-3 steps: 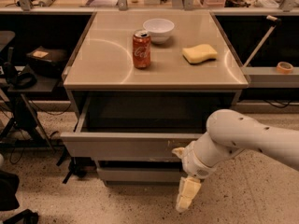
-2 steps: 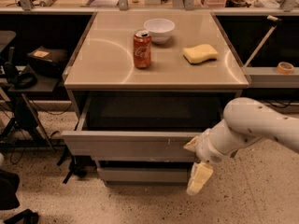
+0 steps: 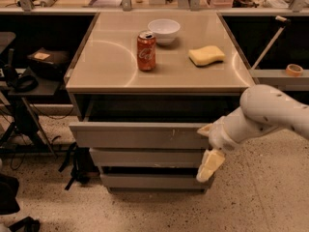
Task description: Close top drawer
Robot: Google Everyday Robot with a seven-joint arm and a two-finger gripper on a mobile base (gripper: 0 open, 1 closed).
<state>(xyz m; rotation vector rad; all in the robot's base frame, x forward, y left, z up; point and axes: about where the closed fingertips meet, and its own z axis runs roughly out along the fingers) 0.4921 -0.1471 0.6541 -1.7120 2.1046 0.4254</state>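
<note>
The gripper [image 3: 208, 166] hangs pointing downward at the right end of the drawer stack, just below the right corner of the top drawer [image 3: 135, 135]. It is open. Its white arm [image 3: 270, 112] reaches in from the right, the wrist overlapping that corner. The top drawer stands pulled out from under the table [image 3: 111, 74], its dark inside showing. 2 lower drawer fronts [image 3: 145, 157] sit beneath it. On the table stand a red soda can [image 3: 146, 50], a white bowl [image 3: 164, 30] behind it, and a yellow sponge [image 3: 206, 55] to the right.
</note>
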